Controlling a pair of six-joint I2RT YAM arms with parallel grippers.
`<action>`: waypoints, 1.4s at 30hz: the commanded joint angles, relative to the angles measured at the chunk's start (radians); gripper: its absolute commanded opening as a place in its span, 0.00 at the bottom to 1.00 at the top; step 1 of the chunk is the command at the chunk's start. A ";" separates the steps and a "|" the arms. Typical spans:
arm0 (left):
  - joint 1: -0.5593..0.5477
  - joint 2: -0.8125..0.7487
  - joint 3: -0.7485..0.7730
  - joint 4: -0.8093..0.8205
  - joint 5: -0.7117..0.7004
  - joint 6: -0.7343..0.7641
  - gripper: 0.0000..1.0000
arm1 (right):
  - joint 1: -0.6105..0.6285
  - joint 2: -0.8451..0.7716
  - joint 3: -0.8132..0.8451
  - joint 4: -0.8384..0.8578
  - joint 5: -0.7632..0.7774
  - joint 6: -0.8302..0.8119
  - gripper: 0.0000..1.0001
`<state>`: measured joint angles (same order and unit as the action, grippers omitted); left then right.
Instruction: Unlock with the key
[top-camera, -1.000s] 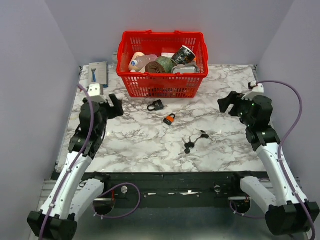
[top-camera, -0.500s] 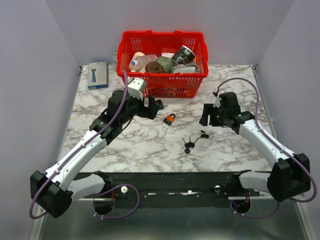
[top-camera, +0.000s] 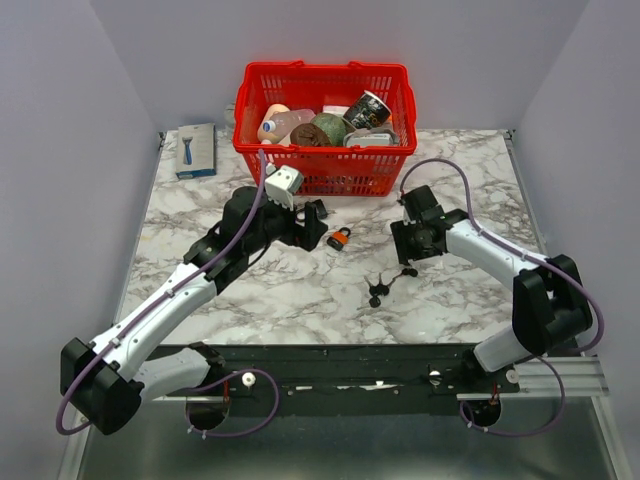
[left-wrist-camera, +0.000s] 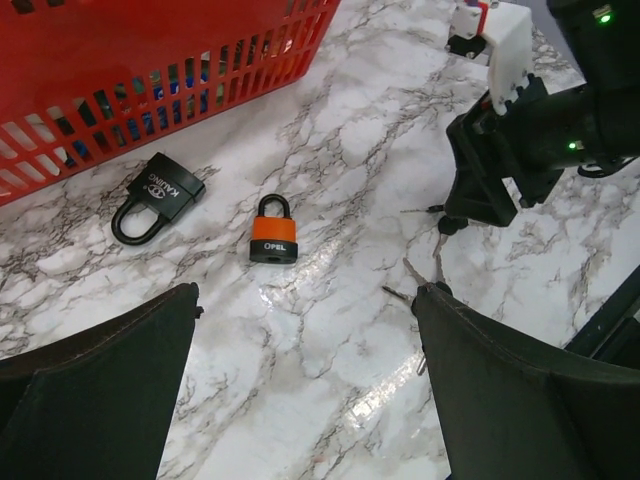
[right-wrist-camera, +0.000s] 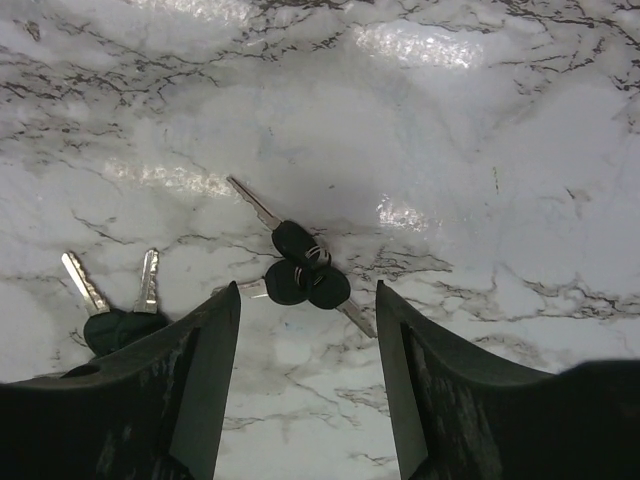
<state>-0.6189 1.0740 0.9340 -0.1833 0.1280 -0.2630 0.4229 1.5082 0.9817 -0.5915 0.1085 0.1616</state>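
Keys (right-wrist-camera: 300, 270) with black heads lie mid-frame between the right gripper's (right-wrist-camera: 308, 305) partly open, empty jaws. Left gripper (left-wrist-camera: 305, 295) gapes empty above the orange "OPEL" padlock (left-wrist-camera: 273, 232); the black padlock's (left-wrist-camera: 155, 192) lettering perhaps reads "KAIING".

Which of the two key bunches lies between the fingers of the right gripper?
The three-key bunch, seen centred between the open fingers of the right gripper; the other bunch lies off to the side, beside one finger.

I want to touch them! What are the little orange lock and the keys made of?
The orange padlock has a smooth orange and black body, probably a plastic cover, and a dark shackle, likely metal. The keys have silvery blades that glint like metal and matte black heads, perhaps plastic or rubber.
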 joint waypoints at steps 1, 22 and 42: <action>-0.011 0.014 0.015 0.012 0.035 -0.012 0.97 | 0.034 0.061 0.031 -0.004 0.037 -0.053 0.63; -0.016 0.049 0.025 -0.002 0.035 -0.010 0.97 | 0.034 0.178 0.040 0.070 0.030 -0.089 0.36; -0.018 0.020 0.012 0.033 0.113 -0.008 0.98 | 0.036 -0.132 0.012 0.145 -0.291 -0.060 0.01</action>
<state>-0.6308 1.1126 0.9348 -0.1802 0.1745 -0.2699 0.4553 1.4750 0.9955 -0.4973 0.0208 0.0814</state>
